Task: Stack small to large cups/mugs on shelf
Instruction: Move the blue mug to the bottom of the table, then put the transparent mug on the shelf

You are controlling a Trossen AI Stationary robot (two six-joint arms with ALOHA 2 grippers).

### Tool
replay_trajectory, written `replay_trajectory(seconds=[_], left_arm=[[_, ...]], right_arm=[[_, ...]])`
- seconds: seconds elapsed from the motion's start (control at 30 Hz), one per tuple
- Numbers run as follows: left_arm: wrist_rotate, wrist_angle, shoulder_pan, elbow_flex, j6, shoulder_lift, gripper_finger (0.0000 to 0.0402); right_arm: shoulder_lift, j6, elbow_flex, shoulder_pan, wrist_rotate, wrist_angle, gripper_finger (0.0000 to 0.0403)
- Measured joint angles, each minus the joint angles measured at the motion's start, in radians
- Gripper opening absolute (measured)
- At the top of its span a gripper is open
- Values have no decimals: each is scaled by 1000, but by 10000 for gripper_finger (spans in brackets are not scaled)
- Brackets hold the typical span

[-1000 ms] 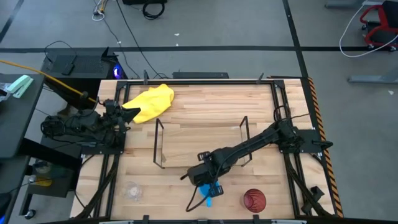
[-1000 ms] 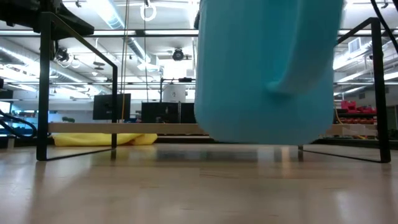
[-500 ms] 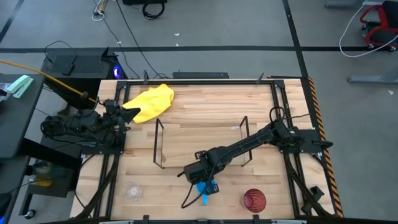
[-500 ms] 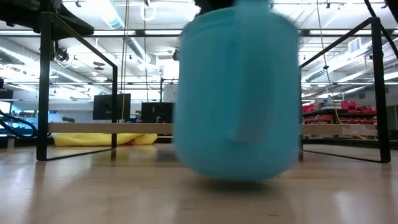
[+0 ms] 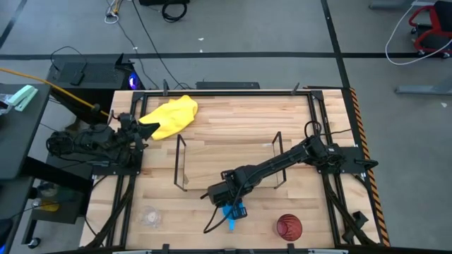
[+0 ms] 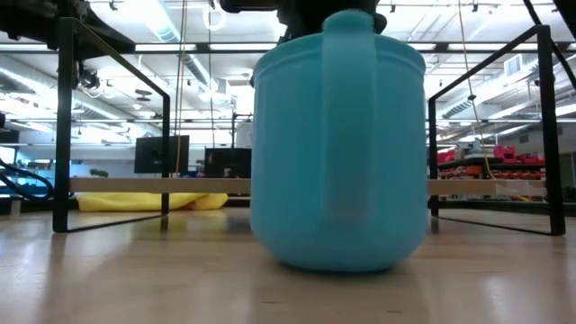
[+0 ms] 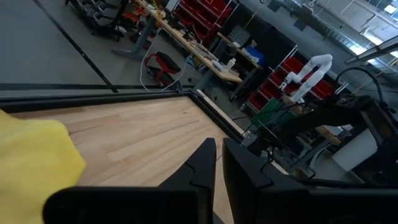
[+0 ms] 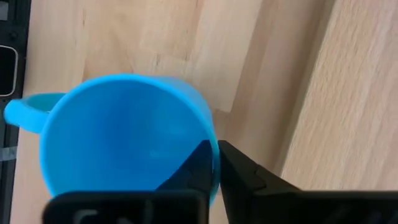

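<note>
The bright blue mug (image 5: 233,212) stands upright near the table's front middle, in front of the black wire shelf (image 5: 181,164). In the low view the mug (image 6: 337,144) fills the middle of the picture, with its handle (image 6: 346,117) toward the near edge. My right gripper (image 5: 227,200) is shut on the mug from above. The dark red cup (image 5: 288,226) stands at the front right. The clear cup (image 5: 150,216) stands at the front left. My left gripper (image 5: 143,130) is shut and empty at the table's left edge, beside the yellow cloth (image 5: 170,116). My right gripper (image 8: 214,163) holds the mug's rim (image 8: 209,134) on the side opposite the handle (image 8: 22,115). One finger (image 8: 193,169) is inside the mug and one (image 8: 244,173) is outside. The fingers point down from above. The mug is upright, its base down at the table top (image 6: 337,268).
Black metal rails (image 5: 126,197) run along the table's left and right edges. The shelf's two upright end frames (image 6: 63,117) stand just behind the mug. Bare wood lies between the clear cup and the mug.
My right gripper has gone down and a little toward the table's left edge with the blue mug. The mug was hanging clear of the table and is now down at the table top. Its handle still faces the near edge.
</note>
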Motion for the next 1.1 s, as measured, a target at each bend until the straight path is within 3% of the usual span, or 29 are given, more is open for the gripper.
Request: replay_trajectory(seconds=[0.33, 0.5, 0.63, 0.83, 1.1], left_arm=[[18, 34, 0, 3, 15, 0, 55], [134, 128, 0, 51, 114, 0, 63], [221, 75, -1, 137, 111, 49, 60], [348, -209, -2, 333, -12, 287, 43], [583, -874, -23, 715, -224, 698, 25]], right_arm=[[-30, 13, 4, -13, -1, 10, 126], [-100, 56, 6, -25, 2, -7, 141], [-208, 106, 7, -30, 22, -13, 139], [-393, 165, 7, -31, 181, -21, 133], [-612, 356, 9, -31, 427, -205, 133]])
